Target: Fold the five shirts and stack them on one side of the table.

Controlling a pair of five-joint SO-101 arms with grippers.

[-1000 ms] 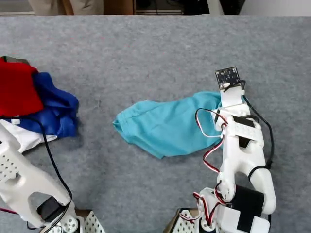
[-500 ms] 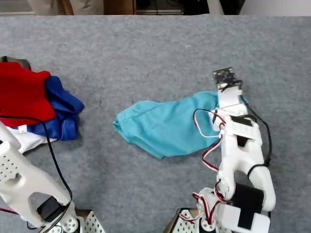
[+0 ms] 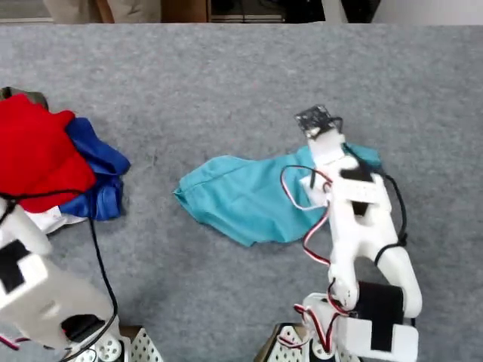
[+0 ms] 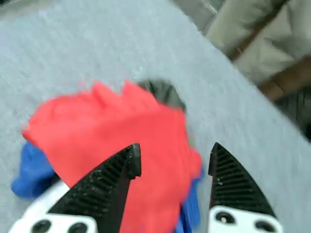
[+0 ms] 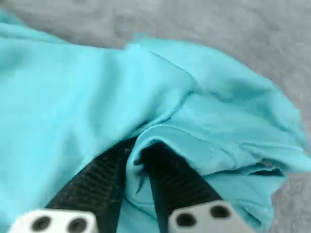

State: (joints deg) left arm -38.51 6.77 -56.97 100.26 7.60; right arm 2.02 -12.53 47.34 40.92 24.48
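The teal shirt [image 3: 241,197], midway across the desk [image 3: 226,75], is clamped by 1 raised fold in the right claw [image 5: 138,151], likely to be drawn over, while the left claw [image 4: 170,160] is held spread above the red shirt [image 4: 116,128].

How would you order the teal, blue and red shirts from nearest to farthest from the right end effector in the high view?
1. teal shirt, gripped by the right end effector.
2. blue shirt, left side.
3. red shirt, left edge.
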